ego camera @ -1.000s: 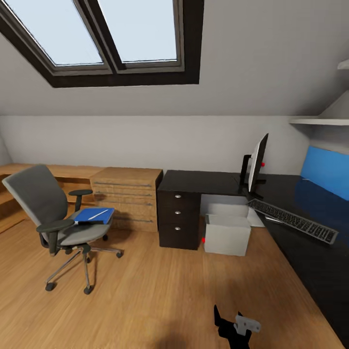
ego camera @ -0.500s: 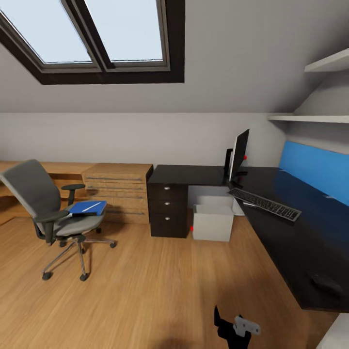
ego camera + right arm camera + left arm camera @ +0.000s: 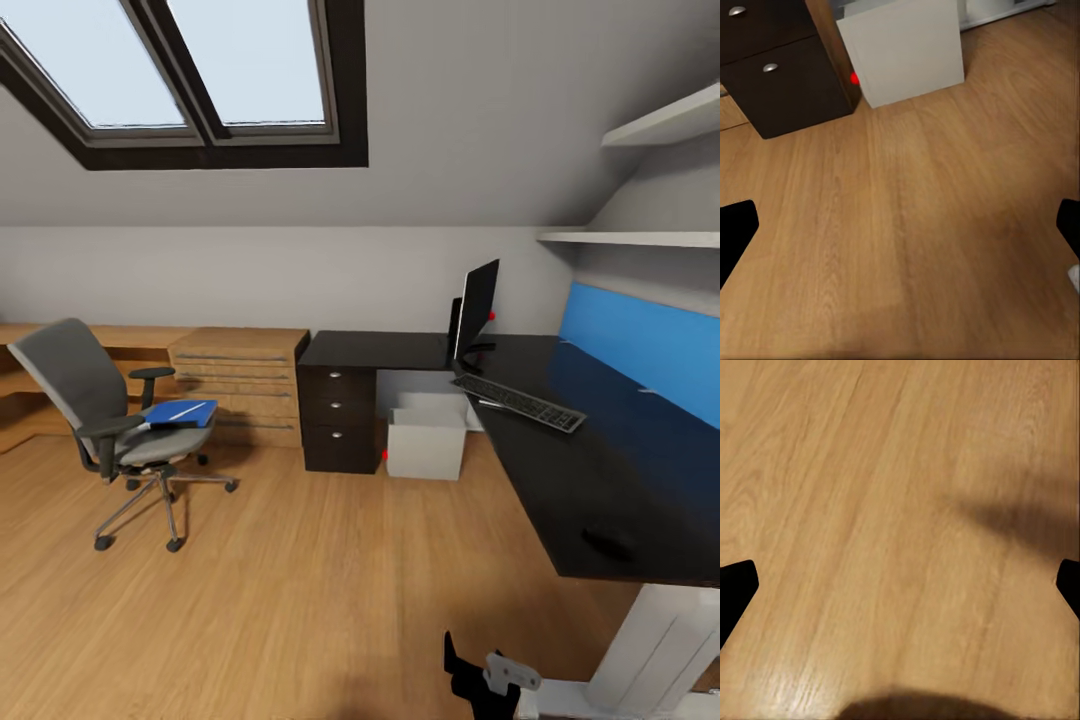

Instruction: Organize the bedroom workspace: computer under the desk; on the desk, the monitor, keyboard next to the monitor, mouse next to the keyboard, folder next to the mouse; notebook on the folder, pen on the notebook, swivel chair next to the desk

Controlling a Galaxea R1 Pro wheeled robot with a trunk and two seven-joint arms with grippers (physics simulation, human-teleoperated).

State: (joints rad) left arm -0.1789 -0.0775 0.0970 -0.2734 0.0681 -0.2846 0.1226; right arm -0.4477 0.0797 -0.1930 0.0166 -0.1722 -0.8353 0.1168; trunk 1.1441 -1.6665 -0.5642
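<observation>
Standing at centre left of the head view, the swivel chair (image 3: 110,420) carries the folder (image 3: 180,412) with the pen (image 3: 187,410) on it. The desk (image 3: 600,470) fills the right, bearing monitor (image 3: 475,305), keyboard (image 3: 518,401) and mouse (image 3: 607,545); the computer (image 3: 428,438) sits beneath. A wood chest (image 3: 240,385) stands between chair and desk. Both grippers (image 3: 900,585) (image 3: 900,225) are spread wide over the floor (image 3: 300,580). No writing is legible.

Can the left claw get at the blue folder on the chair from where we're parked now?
Probably not. The folder lies on the chair seat far across open floor, while the left claw hangs open over bare boards. Nothing blocks it; drive closer.
</observation>
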